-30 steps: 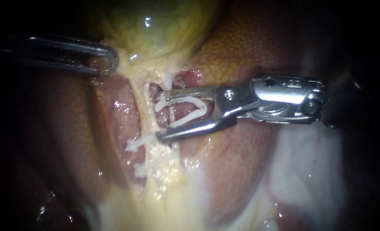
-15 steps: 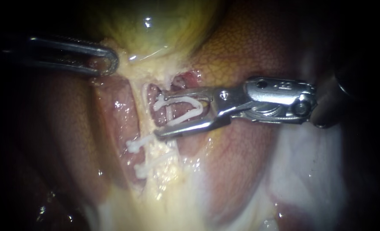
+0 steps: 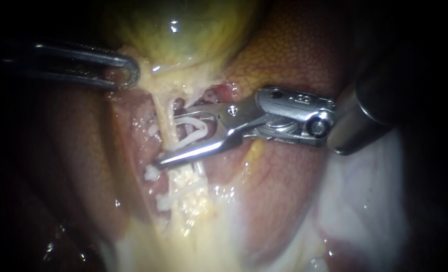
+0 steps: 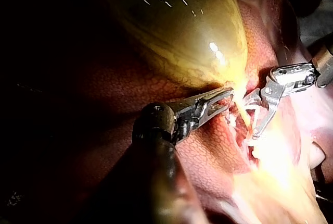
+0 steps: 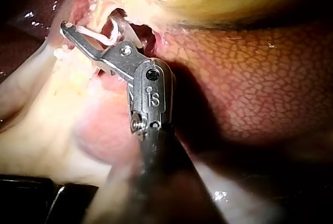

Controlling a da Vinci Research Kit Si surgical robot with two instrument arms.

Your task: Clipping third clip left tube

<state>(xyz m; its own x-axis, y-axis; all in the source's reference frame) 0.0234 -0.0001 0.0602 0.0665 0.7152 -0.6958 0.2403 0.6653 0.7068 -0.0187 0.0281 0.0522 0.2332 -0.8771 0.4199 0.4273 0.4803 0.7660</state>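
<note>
1. Two seated clips sit on the left tube, just beyond the right jaws' tips.
2. Right instrument: jaws hold the loaded clip, astride that tube.
3. Left instrument: jaws clamped on the gallbladder.

Was a surgical bench: bare liver, gallbladder at 12 o'clock, left instrument at 9, right instrument with clip at 3.

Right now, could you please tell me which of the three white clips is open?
The clip held by the right instrument: its legs are spread apart. The two lower clips sit closed on the tube.
</note>
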